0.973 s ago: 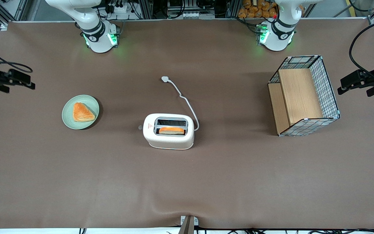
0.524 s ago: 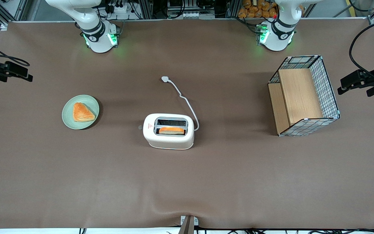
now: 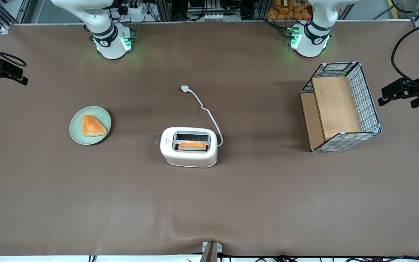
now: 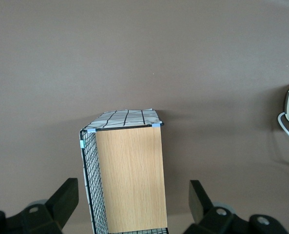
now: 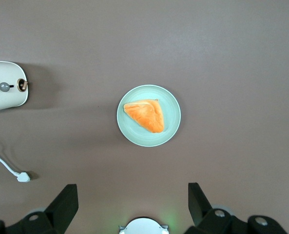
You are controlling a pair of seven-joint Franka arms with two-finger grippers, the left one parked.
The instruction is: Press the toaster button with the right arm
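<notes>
Claw (image 5: pixel 132 207): finger bases cut by frame edge in right wrist view. Claw in front view: partly cropped at frame edge, high over working arm's end of surface (image 3: pixel 86 203). Toaster (image 5: pixel 5 85): cropped at edge. Toaster button (image 3: pixel 157 142): tiny grey speck in front view. Basket (image 4: pixel 127 175): nearer part cropped in left wrist view.

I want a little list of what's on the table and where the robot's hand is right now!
toaster: cream-white, mid-table, bread slice in the slot nearer the front camera
toaster button: small grey knob on the narrow end face, untouched
cord: white, lies loose on the table, unplugged
plate: green, holds a triangular pastry, toward the working arm's end
basket: wire and wood, toward the parked arm's end
hand: open, holds nothing, up at the table's edge at the working arm's end, far from the toaster
</notes>
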